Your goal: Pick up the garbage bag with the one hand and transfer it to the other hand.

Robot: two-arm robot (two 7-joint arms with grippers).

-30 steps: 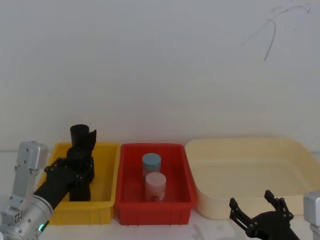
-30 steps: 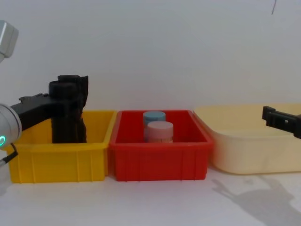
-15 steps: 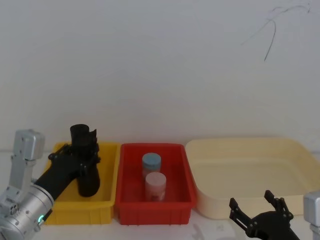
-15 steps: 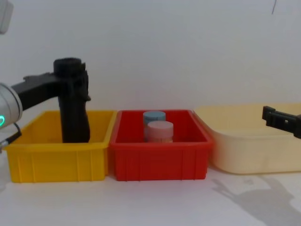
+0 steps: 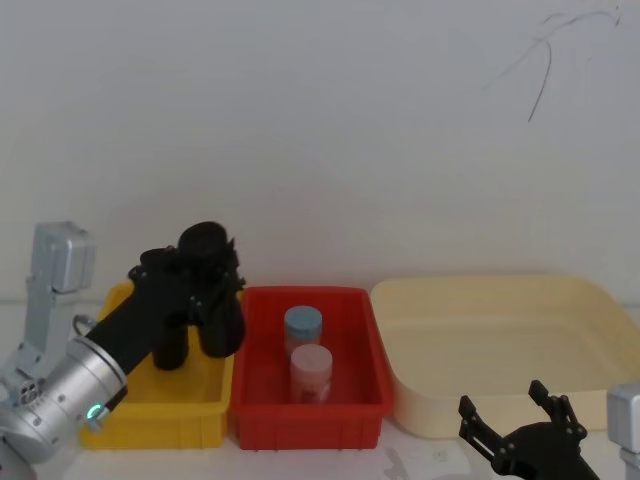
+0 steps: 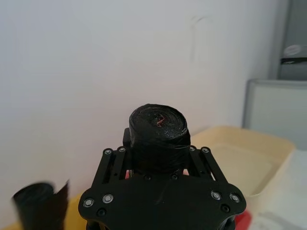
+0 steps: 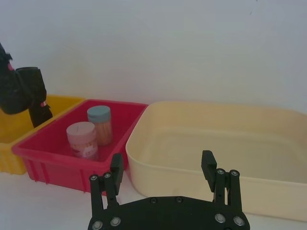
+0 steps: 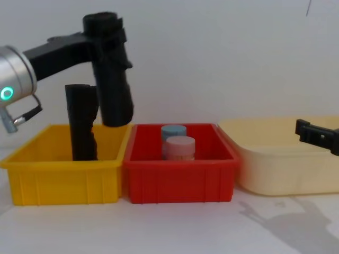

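My left gripper (image 8: 106, 39), on the green-ringed arm, is shut on the garbage bag (image 8: 115, 90), a black crinkled roll. It holds the roll near its top, clear of the yellow bin (image 8: 63, 180), with the lower end hanging above the edge shared with the red bin (image 8: 180, 182). In the head view the garbage bag (image 5: 218, 310) leans over that same edge. The left wrist view looks down on the garbage bag's (image 6: 158, 129) rolled end between the fingers. My right gripper (image 5: 520, 425) stands open low at the right, in front of the cream tub (image 5: 500, 340).
A second black roll (image 8: 80, 127) stands upright in the yellow bin. The red bin holds a blue-lidded jar (image 5: 303, 325) and a pink-lidded jar (image 5: 311, 370). The wide cream tub (image 8: 286, 169) lies at the right, and a white wall closes the back.
My left gripper has lifted the garbage bag up out of the yellow bin and carried it right, toward the red bin. The second roll now shows standing alone. The right gripper has not moved.
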